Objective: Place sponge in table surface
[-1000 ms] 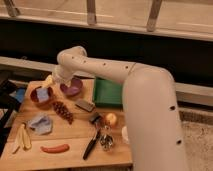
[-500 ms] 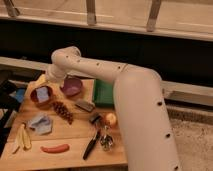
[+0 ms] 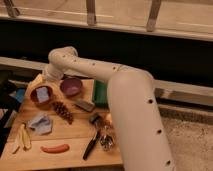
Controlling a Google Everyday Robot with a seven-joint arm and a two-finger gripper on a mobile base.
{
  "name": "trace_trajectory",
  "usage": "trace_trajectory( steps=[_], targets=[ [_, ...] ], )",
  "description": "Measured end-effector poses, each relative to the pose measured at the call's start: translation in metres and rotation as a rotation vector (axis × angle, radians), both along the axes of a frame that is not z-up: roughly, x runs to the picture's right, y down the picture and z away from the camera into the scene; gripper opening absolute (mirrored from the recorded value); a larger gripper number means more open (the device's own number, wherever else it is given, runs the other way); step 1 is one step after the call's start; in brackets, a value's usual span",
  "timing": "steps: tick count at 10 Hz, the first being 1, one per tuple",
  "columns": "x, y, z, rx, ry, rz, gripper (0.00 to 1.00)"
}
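The pincer point(image 3: 48, 76) hangs over the far left corner of the worktop point(image 3: 75, 135); I cannot tell its grip. Its pale yellow, wedge-shaped tip is near the red bowl point(image 3: 33, 93).

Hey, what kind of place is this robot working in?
Probably a mock kitchen setup: a wooden table holds a dark purple bowl and a bunch of dark grapes. The gripper hangs just beyond a round red bowl.
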State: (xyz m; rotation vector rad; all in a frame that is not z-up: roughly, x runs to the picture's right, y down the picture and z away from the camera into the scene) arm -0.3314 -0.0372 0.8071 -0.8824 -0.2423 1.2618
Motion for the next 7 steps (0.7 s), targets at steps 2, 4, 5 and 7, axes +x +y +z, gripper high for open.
trace_trajectory(
  steps=[2,4,5,7],
  targets=[
    [-0.028,-0.005,0.007,0.008,-0.034,-0.034,0.8],
    [-0.047,-0.001,0.01,0.021,-0.055,-0.083,0.8],
    [-0.051,0.001,0.011,0.023,-0.061,-0.091,0.8],
    [-0.048,0.0,0.012,0.023,-0.058,-0.089,0.8]
  ],
)
